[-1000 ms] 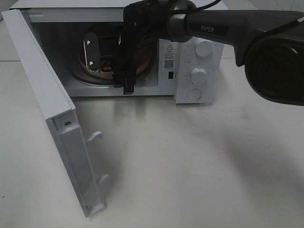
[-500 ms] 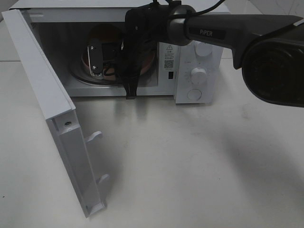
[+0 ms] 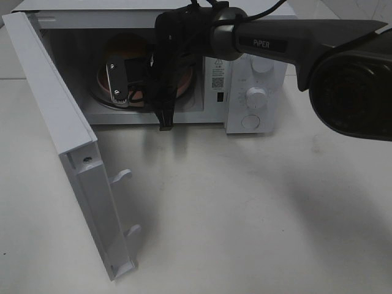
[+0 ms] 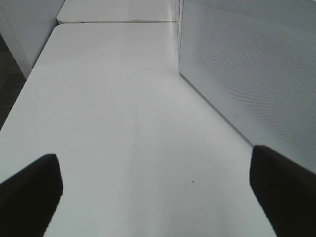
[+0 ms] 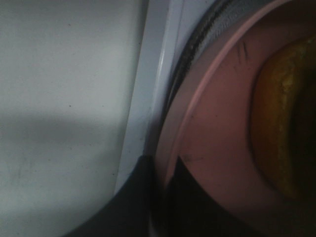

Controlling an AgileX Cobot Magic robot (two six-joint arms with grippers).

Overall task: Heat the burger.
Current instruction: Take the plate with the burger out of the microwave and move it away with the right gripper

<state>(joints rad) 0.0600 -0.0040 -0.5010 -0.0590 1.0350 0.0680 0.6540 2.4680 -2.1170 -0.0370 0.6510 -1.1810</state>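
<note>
I see the burger (image 3: 127, 46) in the upper left of the high view, inside the open microwave (image 3: 245, 73), its brown bun top showing behind the right arm. It sits on a pink plate (image 3: 185, 78), whose rim shows to the right of the arm near the front of the cavity. In the right wrist view the burger's yellow-brown edge (image 5: 284, 123) fills the right side of the frame, with the plate's pink surface (image 5: 217, 133) curving around it.

My right gripper (image 3: 142, 92) reaches into the cavity from the upper right of the high view. Its jaws are pinched narrow on the plate's rim; the wrist view shows the dark fingers (image 5: 143, 197) at the bottom of the frame, one on each side of the pink edge.

The microwave door (image 3: 67, 141) stands swung wide along the left side of the high view, its two latch hooks facing the table (image 3: 245, 214).

My left gripper (image 4: 153, 190) hangs wide apart over bare table, its fingertips (image 4: 29, 190) dark in the lower corners of the left wrist view, the perforated door panel (image 4: 252, 64) on the right of that frame.
</note>
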